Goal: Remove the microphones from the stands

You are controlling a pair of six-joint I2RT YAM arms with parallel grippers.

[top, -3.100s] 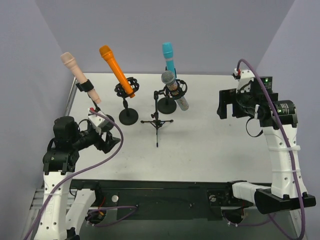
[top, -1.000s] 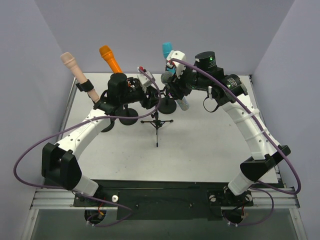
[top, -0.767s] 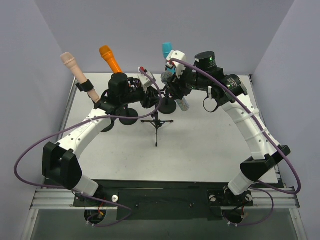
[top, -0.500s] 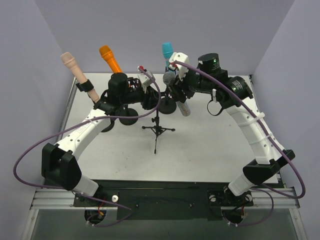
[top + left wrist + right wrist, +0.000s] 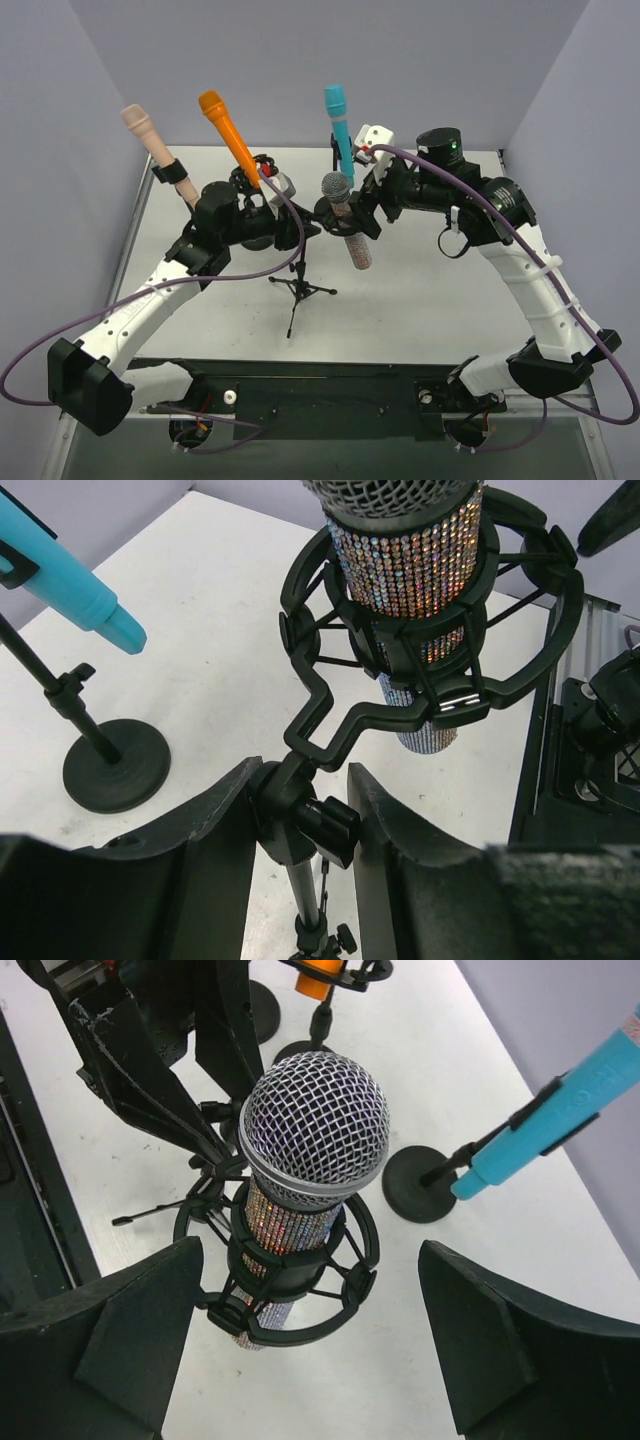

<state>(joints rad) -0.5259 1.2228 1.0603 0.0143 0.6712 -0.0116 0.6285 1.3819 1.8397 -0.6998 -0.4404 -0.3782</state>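
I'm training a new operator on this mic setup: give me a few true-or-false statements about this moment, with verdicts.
1. The glitter microphone sits in its shock mount. True.
2. The right gripper is clamped on it. False: its jaws stand open on either side, not touching.
3. The left gripper is shut on the stand below the mount. True.
4. The blue microphone lies loose, off any stand. False: it is clipped on a round-based stand.

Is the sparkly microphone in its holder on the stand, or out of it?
In. The microphone passes through the black ring holder atop the stand in both wrist views.
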